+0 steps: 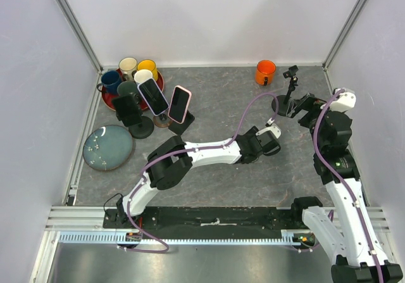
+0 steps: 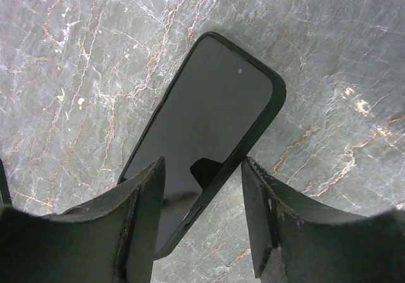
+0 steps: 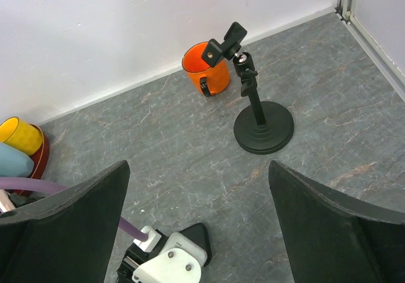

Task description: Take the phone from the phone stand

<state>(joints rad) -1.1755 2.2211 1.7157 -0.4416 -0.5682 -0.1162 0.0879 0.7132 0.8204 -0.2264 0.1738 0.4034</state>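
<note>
L gripper (image 2: 204, 164) sits low over the table (image 2: 69, 55), fingers apart, straddling the near end of the phone (image 2: 212, 109). Phone lies flat, dark screen up, set diagonally. Its lower corner runs under the finger on that view's left, and the other finger looks just clear of its edge. Can't tell if either pad touches the case, but nothing reads as a squeeze. From the top cam the phone is hidden under that gripper, mid-table, a bit right of centre.

R gripper (image 3: 199, 169) hangs further back on the right side, fingers wide apart, nothing btwn them. It looks down on the stand (image 3: 261, 128): round black base, thin post, clamp head tilted at the top, no phone in it. Stand is well apart from the phone. Just behind it, by the back wall, is an orange mug (image 3: 201, 68).

Far left, near to far: a plate (image 1: 107, 147), three other stands (image 1: 140, 128) each w/ a phone, then mugs (image 1: 128, 64) on a red tray (image 1: 162, 80). Could be part of this job.

Judgement: the phone is off its stand and down, so this is the let-go/back-off step. Next move calls for lifting the L gripper straight up. The fingers flank the phone at an angle, so any sideways pull could nudge or spin it.
</note>
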